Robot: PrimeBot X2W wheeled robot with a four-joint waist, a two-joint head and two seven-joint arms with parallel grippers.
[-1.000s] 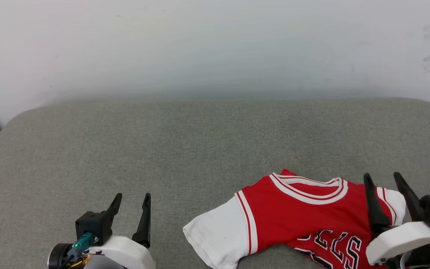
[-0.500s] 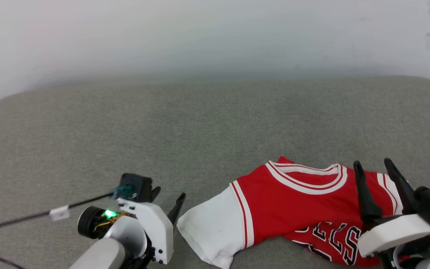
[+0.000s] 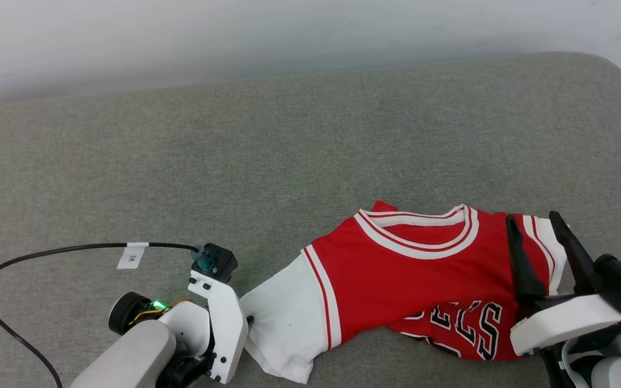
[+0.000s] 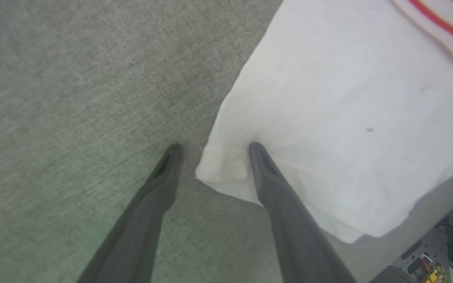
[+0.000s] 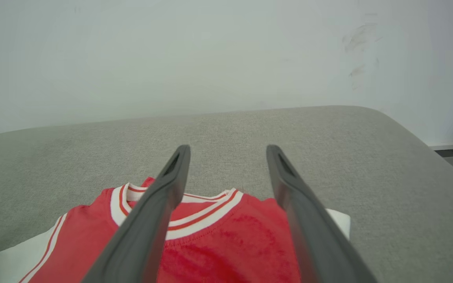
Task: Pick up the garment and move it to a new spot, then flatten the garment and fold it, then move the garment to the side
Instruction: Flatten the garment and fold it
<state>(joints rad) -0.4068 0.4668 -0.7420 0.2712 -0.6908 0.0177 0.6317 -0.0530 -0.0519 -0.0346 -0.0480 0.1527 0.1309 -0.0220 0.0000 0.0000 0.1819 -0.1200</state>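
My left end effector (image 4: 212, 147) stood released at the near left, its fingers (image 4: 273, 184) straddling the corner of the white sleeve (image 4: 348, 118). The shirt (image 3: 413, 275) lay rumpled on the near right of the grey surface (image 3: 289, 140). My right end effector (image 3: 532, 216), also released, hung above its right shoulder.

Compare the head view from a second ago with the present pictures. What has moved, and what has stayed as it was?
The left gripper swung from its rest toward the garment; its open fingers now straddle a corner of the white sleeve, not yet closed. The head camera tilted too. The right gripper stays open over the other shoulder, and the garment lies as before on the grey cushion.
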